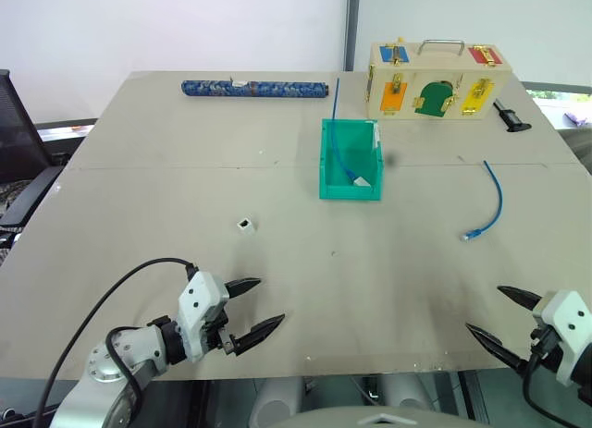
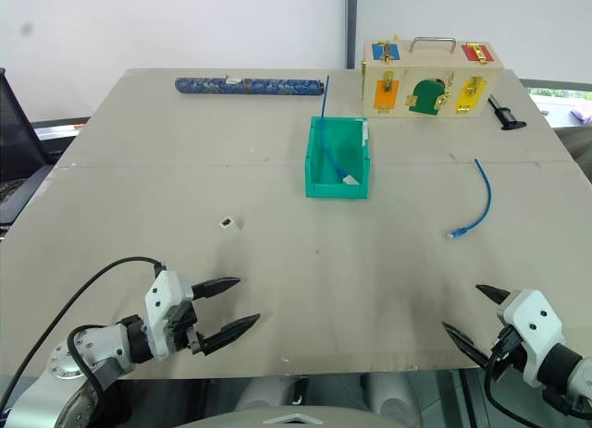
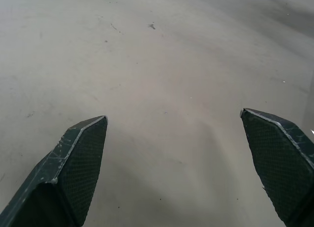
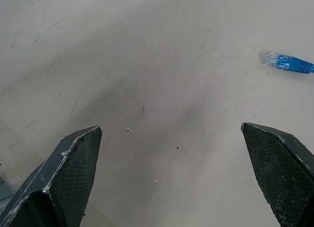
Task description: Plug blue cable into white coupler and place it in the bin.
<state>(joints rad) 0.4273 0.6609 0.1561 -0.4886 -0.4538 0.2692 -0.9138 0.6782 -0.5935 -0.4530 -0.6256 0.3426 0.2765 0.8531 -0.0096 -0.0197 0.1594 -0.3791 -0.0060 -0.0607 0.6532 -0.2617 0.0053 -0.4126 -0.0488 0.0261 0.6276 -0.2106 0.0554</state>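
Left gripper (image 1: 256,317) low at near left, fingers spread wide, empty. Right gripper (image 1: 500,313) low at near right, likewise spread, empty.

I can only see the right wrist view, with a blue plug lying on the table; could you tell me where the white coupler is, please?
Observer: The white coupler lies alone on the table, ahead of the left end effector.
Operator: Is the bin empty?
Observer: No, the bin already holds another blue cable and a white piece.
Operator: And my cable?
Observer: The blue cable curves ahead of the open right end effector, untouched.
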